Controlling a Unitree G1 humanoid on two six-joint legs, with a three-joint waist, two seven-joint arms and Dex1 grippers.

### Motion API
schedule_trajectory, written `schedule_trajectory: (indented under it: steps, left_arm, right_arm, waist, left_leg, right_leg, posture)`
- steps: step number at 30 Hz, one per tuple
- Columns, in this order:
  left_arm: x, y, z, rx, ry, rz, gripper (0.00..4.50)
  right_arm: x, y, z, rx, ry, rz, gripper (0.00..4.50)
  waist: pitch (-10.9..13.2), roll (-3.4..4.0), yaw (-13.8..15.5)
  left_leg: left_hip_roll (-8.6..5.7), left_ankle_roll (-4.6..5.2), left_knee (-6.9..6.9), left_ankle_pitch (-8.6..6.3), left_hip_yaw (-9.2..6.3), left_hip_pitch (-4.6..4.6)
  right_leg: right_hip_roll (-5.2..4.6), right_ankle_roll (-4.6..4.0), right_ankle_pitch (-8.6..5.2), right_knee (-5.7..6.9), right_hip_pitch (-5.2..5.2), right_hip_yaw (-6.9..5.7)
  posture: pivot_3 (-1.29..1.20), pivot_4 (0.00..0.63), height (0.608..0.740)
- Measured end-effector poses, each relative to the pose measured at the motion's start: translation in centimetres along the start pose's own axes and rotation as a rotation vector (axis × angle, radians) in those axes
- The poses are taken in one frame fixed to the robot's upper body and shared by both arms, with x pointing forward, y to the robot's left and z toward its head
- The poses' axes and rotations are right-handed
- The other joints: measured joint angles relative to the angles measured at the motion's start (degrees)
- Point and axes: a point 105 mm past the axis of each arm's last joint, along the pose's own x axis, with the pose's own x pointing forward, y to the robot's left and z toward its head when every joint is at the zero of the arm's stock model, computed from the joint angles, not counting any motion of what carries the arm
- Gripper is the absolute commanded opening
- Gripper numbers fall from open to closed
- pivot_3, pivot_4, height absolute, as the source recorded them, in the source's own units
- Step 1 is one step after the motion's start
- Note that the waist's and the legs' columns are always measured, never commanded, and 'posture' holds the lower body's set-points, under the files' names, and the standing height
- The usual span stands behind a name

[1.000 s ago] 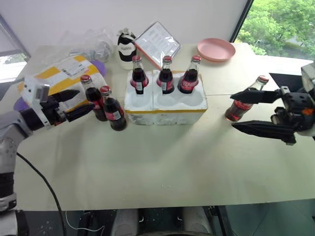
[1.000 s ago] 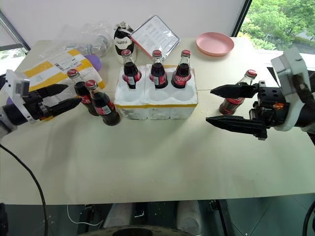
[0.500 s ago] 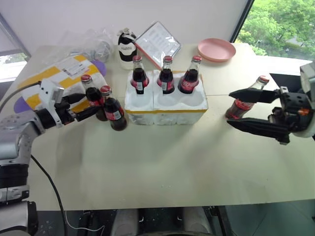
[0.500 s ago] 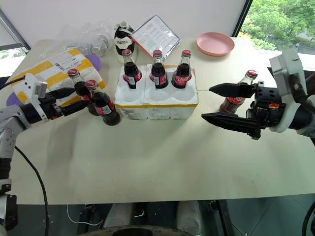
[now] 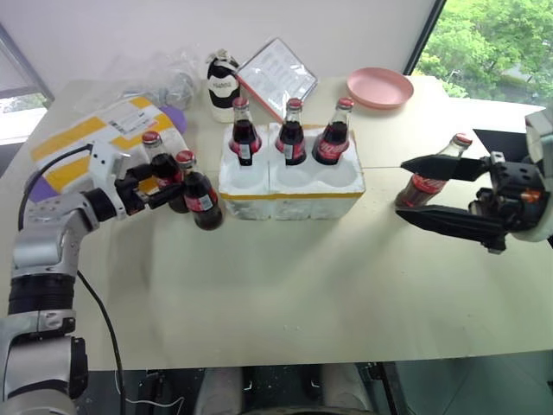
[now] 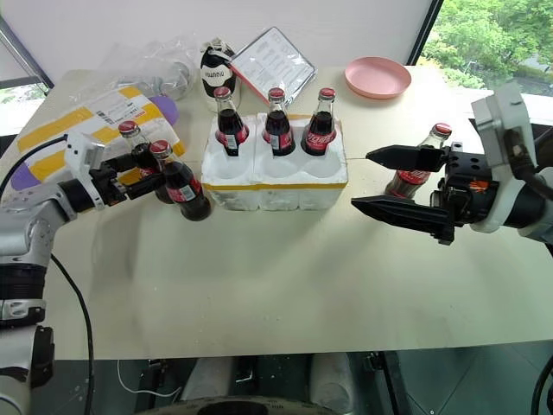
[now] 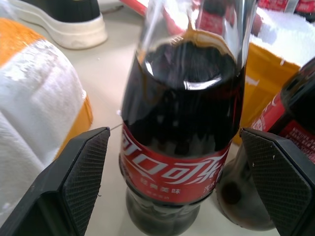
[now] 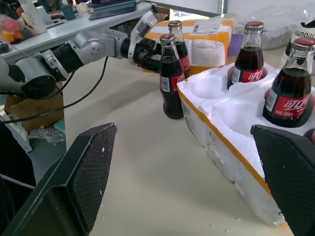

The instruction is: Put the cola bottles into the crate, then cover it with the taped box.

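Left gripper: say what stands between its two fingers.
In the left wrist view, a cola bottle stands between the open left gripper's fingers, not yet touched.

1. The left gripper point(image 5: 154, 183) moves in toward 3 o'clock from the table's left edge and now has its open fingers on either side of the rear loose bottle point(image 5: 156, 169) beside the taped box point(image 5: 104, 138).
2. More of the left arm point(image 5: 60, 226) extends over the table.

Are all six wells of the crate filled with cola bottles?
No. The crate holds three bottles in its back row; the three front wells are empty.
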Motion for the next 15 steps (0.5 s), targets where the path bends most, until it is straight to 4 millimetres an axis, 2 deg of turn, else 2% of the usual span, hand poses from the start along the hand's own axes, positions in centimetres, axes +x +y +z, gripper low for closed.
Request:
schedule_trajectory:
  steps: [5,7,10,15]
  left_arm:
    - [0.1,0.6,-0.9,-0.016,0.021,0.020,4.40]
    - [0.2,0.8,-0.7,-0.015,0.016,0.024,3.87]
    - [0.5,0.9,-0.6,-0.023,0.002,0.026,2.74]
    - [0.6,1.2,-0.6,-0.032,0.000,0.030,2.76]
  right_arm:
    - [0.1,0.1,0.0,-0.007,0.002,-0.006,4.50]
    - [0.2,0.1,0.1,-0.005,-0.001,-0.005,4.50]
    - [0.2,0.2,0.1,-0.004,-0.005,-0.009,4.50]
    - [0.3,0.2,0.2,-0.001,-0.011,-0.012,4.50]
  waist:
    - [0.0,-0.01,0.0]
    - [0.0,-0.02,0.1]
    - [0.0,-0.03,0.1]
    - [0.0,-0.04,0.0]
  left_leg:
    - [0.00,0.00,0.00,0.00,-0.01,0.00]
    - [0.00,0.01,0.01,0.00,-0.01,-0.01]
    - [0.00,0.01,0.01,0.00,-0.01,0.00]
    - [0.01,0.01,0.01,0.00,-0.01,0.00]
  right_leg:
    - [0.00,0.00,0.00,0.00,0.00,0.00]
    - [-0.01,0.00,0.00,0.00,0.00,0.00]
    - [0.00,0.01,0.00,0.01,0.00,0.00]
    - [0.00,0.01,0.01,0.02,0.00,0.00]
  posture:
    - [0.00,0.150,0.740]
    - [0.00,0.150,0.740]
    - [0.00,0.150,0.740]
    - [0.00,0.150,0.740]
